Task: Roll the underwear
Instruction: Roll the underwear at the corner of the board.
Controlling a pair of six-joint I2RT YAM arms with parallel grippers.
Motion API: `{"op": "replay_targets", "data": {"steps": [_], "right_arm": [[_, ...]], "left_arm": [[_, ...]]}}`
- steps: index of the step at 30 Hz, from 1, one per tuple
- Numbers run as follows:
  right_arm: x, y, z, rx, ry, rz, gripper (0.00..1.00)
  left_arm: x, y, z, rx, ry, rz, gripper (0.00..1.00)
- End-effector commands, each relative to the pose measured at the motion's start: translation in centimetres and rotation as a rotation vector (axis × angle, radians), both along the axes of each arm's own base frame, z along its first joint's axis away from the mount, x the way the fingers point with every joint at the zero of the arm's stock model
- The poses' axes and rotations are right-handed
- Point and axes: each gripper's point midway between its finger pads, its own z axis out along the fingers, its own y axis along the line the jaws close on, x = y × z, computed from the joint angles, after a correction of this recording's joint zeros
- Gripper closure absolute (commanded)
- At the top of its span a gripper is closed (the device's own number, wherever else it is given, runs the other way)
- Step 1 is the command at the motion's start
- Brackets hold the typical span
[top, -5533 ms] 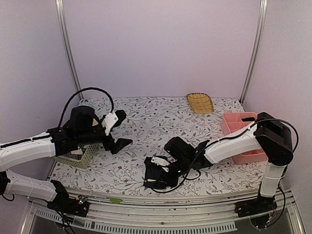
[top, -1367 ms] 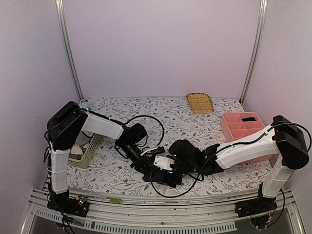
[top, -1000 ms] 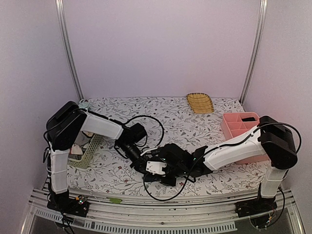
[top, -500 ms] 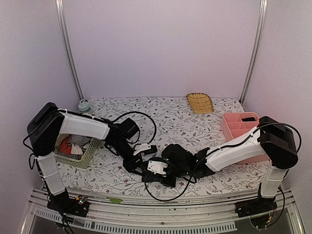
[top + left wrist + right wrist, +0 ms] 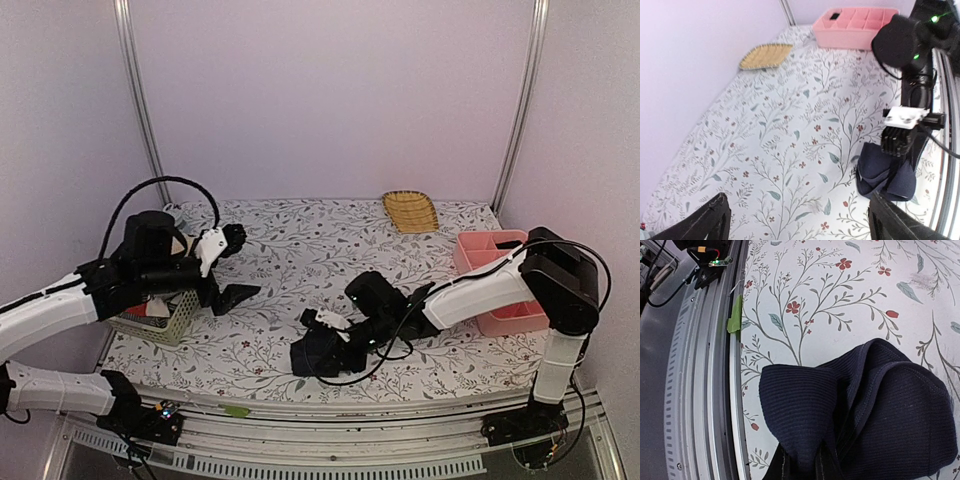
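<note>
The desk (image 5: 300,235), covered in a floral cloth, takes up most of the scene, and its middle is bare so the cloth can be worked there. The two arms reach in from the near edge. The left one is bent and lifted over the left side. The right one stretches low across the front toward the centre.

A pink organizer (image 5: 855,42) sits at the far right, with something dark in one corner compartment. It is probably where finished rolls go. A green basket (image 5: 180,315) stands at the left edge with pale and red cloth showing inside, likely the supply of pieces waiting their turn. A small woven tray (image 5: 410,211) lies at the back, well apart from the work.

The underwear (image 5: 865,405), a dark piece, lies bunched near the front edge of the desk at about its middle. One flap is folded over the rest, so it is a loose bundle and not yet a tight roll.

The right claw (image 5: 802,466) is closed on a fold at the bundle's near side, apparently to keep the cloth from springing open or to turn it further. The left claw (image 5: 236,266) hangs above the desk with its fingers spread wide and holds nothing. It is well apart from the bundle, which leaves the right arm room to work.
</note>
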Motion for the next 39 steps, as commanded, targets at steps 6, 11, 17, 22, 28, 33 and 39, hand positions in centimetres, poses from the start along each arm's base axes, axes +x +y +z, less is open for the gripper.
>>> {"op": "replay_targets", "data": {"steps": [6,11,17,22,28,33,39], "right_arm": [[0.0,-1.0,-1.9,-0.029,0.444,-0.022,1.0],[1.0,-1.3,-4.0,-0.095,0.572,-0.053,1.0],[1.3,-1.4,-6.0,-0.154,0.665,-0.073,1.0],[1.2,-1.9,-7.7,-0.207,0.75,-0.1,1.0],[1.1,-2.4,-8.7,-0.242,0.805,-0.127,1.0],[1.1,-2.4,-8.6,-0.245,0.812,-0.13,1.0],[1.1,-2.4,-9.1,-0.26,0.822,-0.138,1.0]], "left_arm": [[-2.5,0.7,1.8,-0.163,-0.106,0.015,0.04],[-5.9,-1.2,-3.2,-0.015,-0.156,-0.071,0.04],[-9.1,-3.6,-8.5,0.12,-0.134,-0.204,0.09],[-11.0,-6.4,-12.2,0.218,-0.122,-0.315,0.26],[-10.9,-9.0,-14.0,0.251,-0.113,-0.355,0.4],[-10.3,-10.2,-15.3,0.289,-0.121,-0.367,0.42],[-9.0,-10.7,-16.6,0.367,-0.166,-0.346,0.4]]}}
